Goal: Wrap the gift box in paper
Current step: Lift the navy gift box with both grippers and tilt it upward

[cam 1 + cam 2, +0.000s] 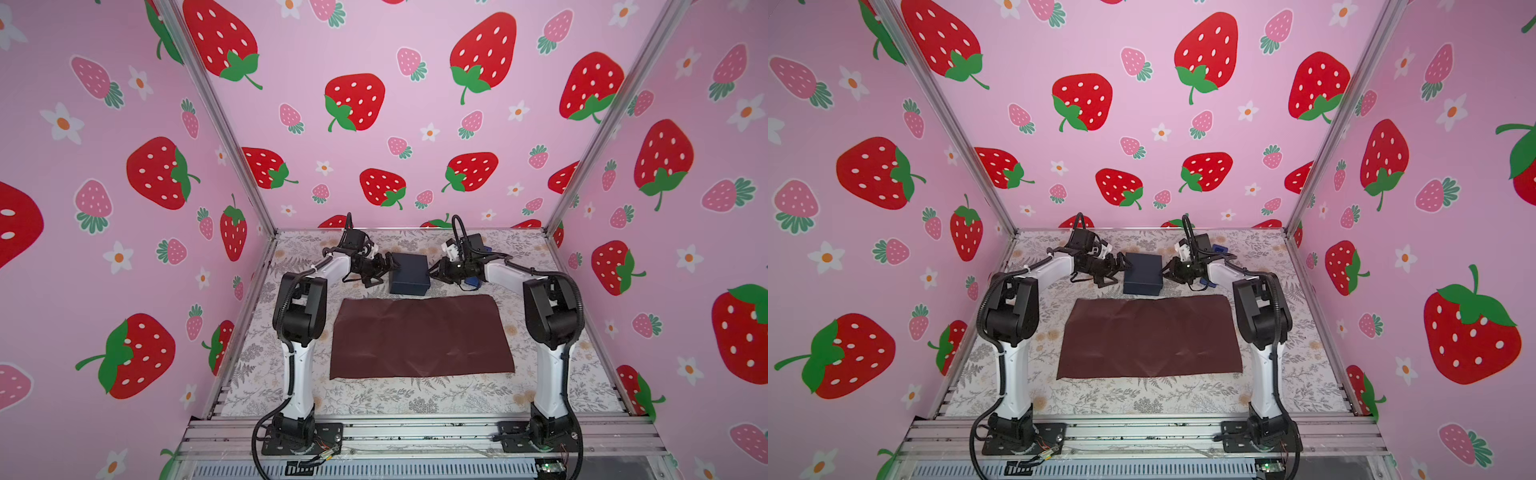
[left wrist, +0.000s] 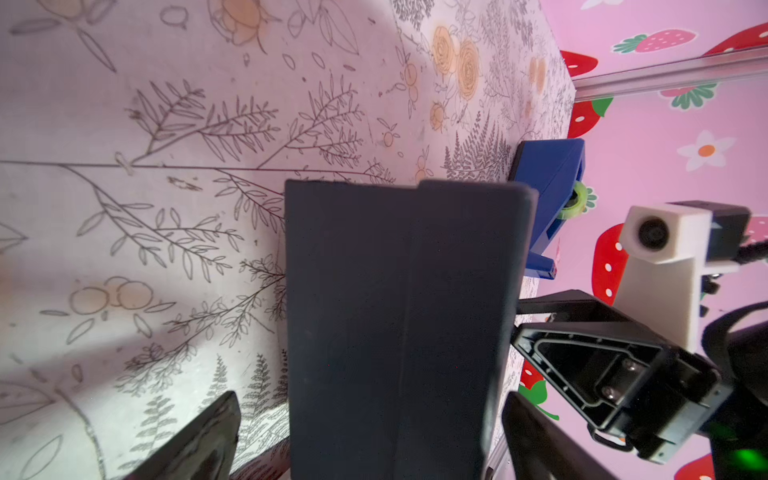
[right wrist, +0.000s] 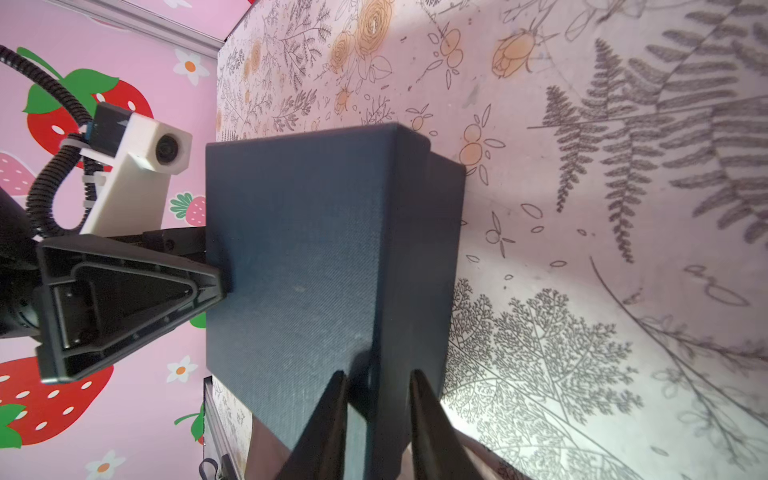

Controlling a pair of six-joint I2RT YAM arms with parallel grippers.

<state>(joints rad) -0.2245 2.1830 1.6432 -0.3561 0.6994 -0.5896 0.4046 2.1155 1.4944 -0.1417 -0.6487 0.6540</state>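
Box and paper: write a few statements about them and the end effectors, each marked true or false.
1. The box sits on the paper. False: it stands on the table, beyond the paper's far edge.
2. The paper lies flat and unfolded. True.
3. The left end effector is shut. False: it is open, fingers either side of the box.
4. The right end effector is at the box's opposite side. True.
5. The blue dispenser is on the right end effector's side of the box. True.

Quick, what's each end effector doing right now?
Left end effector: open, jaws either side of the gift box.
Right end effector: jaws nearly together at the gift box's edge; grip cannot be told.
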